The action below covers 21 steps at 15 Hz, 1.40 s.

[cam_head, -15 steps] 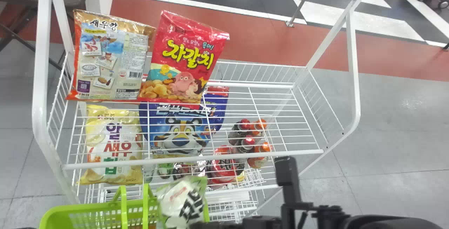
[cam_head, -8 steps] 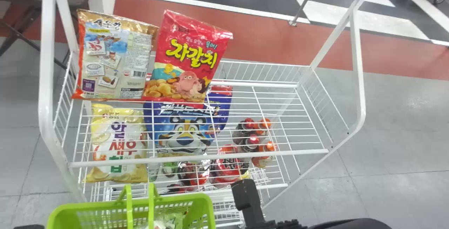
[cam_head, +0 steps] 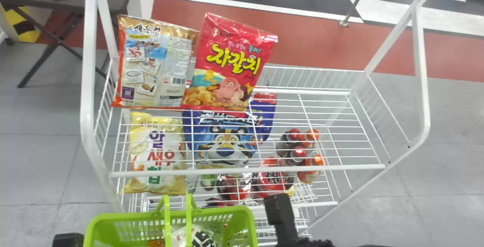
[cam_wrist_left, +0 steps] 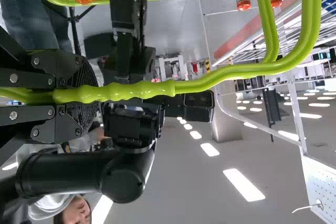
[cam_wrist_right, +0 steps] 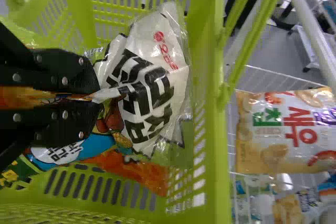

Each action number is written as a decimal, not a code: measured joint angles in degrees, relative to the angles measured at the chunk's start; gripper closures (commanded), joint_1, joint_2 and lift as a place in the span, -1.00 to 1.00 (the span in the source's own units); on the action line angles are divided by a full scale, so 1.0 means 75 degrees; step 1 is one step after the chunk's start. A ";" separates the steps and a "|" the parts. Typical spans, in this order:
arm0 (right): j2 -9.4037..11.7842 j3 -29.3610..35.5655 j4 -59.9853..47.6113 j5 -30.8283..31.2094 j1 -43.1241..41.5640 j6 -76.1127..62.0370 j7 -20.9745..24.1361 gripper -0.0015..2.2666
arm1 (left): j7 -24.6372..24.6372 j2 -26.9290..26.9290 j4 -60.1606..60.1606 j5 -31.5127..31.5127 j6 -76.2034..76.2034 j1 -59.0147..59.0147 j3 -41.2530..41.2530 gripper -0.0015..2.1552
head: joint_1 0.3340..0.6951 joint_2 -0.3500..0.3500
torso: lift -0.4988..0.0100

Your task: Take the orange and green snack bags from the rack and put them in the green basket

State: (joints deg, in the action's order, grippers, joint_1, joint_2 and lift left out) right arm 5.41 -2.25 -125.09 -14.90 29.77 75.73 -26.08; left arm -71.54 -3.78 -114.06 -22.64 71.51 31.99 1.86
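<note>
The green basket, bright plastic with slotted walls, sits toward 7 o'clock in the head view, its rim upward and its slim handles raised. Within it lies the green snack bag, mostly white with green edges, bold black lettering and a small red mark. It looks plump and creased, its glossy film wrinkled, one end gathered into a narrow, pinched fold. Toward its 9 o'clock in the head view is the orange snack bag, shiny and crinkled, partly covered. Blue and green printed wrapping adjoins the orange film; whether both are one bag cannot be told.
</note>
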 measured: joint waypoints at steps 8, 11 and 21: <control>0.0005 0.0873 -0.1953 -0.0354 0.0442 0.0418 -0.0146 -0.94 | 0.0034 0.0034 0.0043 -0.0011 -0.0023 0.0001 0.0022 0.99 | 1.00 -0.84 | 0.96; -0.0002 0.1173 -0.2846 -0.0259 0.0530 -0.0134 0.0341 -0.93 | 0.0072 0.0052 0.0044 -0.0004 -0.0024 0.0021 0.0010 0.99 | 1.00 -0.98 | 0.96; -0.0278 0.1493 -0.2244 0.0685 0.0600 -0.6152 0.0472 -0.87 | 0.0118 0.0082 0.0058 0.0087 -0.0132 0.0038 -0.0077 0.99 | 1.00 -1.00 | 0.96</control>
State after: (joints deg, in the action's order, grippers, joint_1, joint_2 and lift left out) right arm 3.32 8.95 -141.92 -9.76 34.27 29.60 -22.54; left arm -70.66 -3.16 -113.63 -21.99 70.52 32.27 1.28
